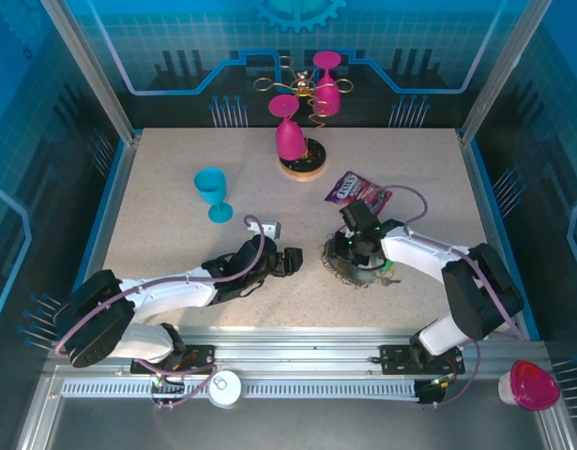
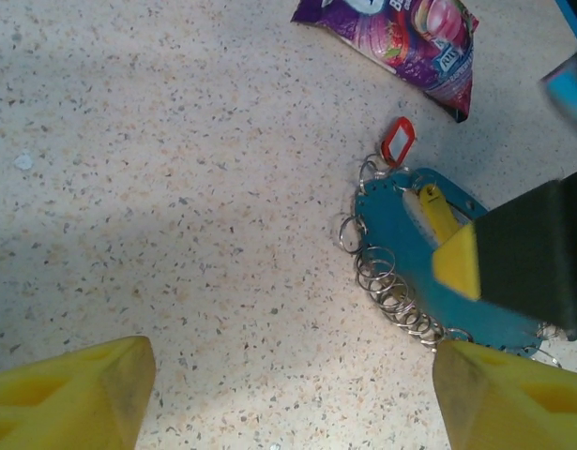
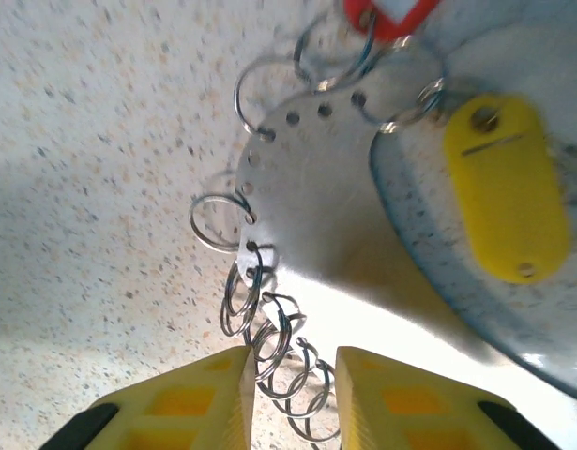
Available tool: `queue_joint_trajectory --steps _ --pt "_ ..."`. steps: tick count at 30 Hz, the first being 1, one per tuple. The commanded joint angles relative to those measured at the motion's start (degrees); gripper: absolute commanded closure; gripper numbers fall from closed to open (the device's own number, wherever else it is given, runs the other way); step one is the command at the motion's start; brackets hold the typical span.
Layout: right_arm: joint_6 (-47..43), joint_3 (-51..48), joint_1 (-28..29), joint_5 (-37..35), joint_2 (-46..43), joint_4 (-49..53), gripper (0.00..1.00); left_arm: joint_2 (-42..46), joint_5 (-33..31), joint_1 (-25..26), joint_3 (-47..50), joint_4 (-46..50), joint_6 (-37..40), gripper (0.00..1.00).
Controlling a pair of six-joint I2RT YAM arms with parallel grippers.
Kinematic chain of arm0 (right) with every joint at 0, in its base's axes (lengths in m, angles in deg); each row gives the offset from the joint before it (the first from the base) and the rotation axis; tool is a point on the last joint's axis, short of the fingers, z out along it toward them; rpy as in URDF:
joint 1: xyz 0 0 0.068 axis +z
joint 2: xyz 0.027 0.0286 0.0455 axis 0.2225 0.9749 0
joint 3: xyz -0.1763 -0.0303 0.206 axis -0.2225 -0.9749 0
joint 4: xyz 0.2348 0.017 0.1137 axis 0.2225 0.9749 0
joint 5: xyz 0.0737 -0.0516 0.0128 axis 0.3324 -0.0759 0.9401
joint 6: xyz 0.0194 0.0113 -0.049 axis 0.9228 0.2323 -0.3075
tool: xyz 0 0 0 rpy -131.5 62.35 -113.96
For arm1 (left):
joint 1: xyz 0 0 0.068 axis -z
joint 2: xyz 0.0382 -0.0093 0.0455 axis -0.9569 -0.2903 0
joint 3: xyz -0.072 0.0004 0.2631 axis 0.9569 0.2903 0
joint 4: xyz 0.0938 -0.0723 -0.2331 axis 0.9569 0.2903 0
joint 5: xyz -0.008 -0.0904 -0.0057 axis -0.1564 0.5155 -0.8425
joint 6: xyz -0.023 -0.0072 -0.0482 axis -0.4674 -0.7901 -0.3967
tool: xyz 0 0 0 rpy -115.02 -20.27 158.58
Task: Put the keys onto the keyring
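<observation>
The keyring [image 1: 349,274] lies on the table as a dark ring-edged loop. Up close it is a flat blue plate [image 2: 401,253] edged with metal split rings [image 3: 269,328]. A yellow-headed key [image 3: 504,187] lies on it, and a red-headed key [image 2: 398,141] hangs at its rim. My right gripper [image 3: 293,403] stands over the keyring's edge, its yellow fingers a little apart with several split rings in the gap, not pinched. My left gripper [image 2: 288,403] hovers wide open over bare table left of the keyring, one finger [image 2: 513,398] at its edge.
A purple snack packet [image 1: 356,192] lies just behind the keyring. A teal cup [image 1: 213,192] stands at the left, and a gold wire stand with pink glasses [image 1: 302,131] at the back. Blue walls enclose the table [image 1: 175,244].
</observation>
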Motion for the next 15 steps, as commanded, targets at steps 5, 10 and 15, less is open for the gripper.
queue_joint_trajectory --steps 5,10,15 --pt "-10.38 -2.97 -9.52 0.73 -12.47 4.86 0.68 -6.89 12.77 -3.81 -8.83 4.31 6.17 0.34" --pt "-13.49 -5.65 -11.17 1.63 -19.04 6.5 0.68 -15.95 21.42 -6.01 -16.41 5.2 8.42 0.43" --pt "-13.36 -7.66 -11.08 3.75 -21.65 6.14 0.68 -26.41 28.25 -8.34 -25.34 10.01 10.49 0.51"
